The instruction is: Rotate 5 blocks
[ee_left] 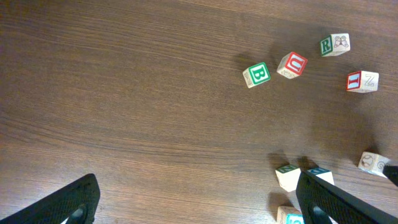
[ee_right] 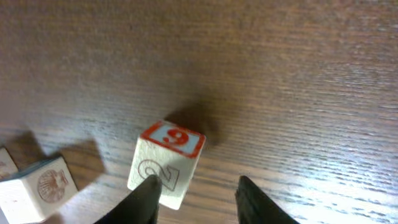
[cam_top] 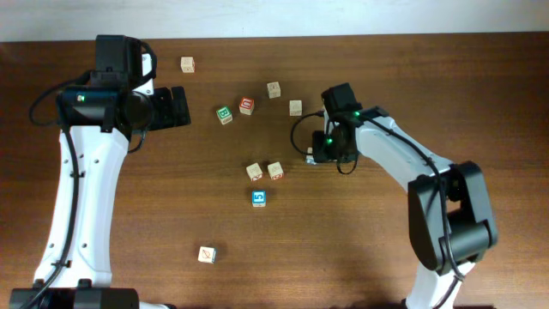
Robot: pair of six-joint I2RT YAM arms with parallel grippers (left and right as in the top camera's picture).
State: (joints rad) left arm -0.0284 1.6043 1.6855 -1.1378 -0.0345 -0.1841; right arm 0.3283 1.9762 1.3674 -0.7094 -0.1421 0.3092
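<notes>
your dark wood-grain worktop (cam_top: 129, 257) holds scattered pale wooden letter cubes (cam_top: 276, 170); left gripper (ee_left: 198, 186) gapes wide, right gripper (ee_right: 198, 186) parted beside the red-nine cube (ee_right: 165, 163).

Bare bench (cam_top: 154, 197) lies wide below the left hand (cam_top: 184, 108), broken only by a lone block (cam_top: 206, 254) near the front edge. Just beside that hand's open fingers, a green block (cam_top: 225, 115) and a red block (cam_top: 247, 106) stand close, with only a narrow gap between them. The right hand (cam_top: 314, 155) has a red-topped block (ee_right: 166, 163) at one finger (ee_right: 148, 199), with free room beside the other. Toward the bench's middle, a pale block (cam_top: 275, 170), its neighbour (cam_top: 254, 171) and a blue block (cam_top: 259, 198) crowd the way.
</notes>
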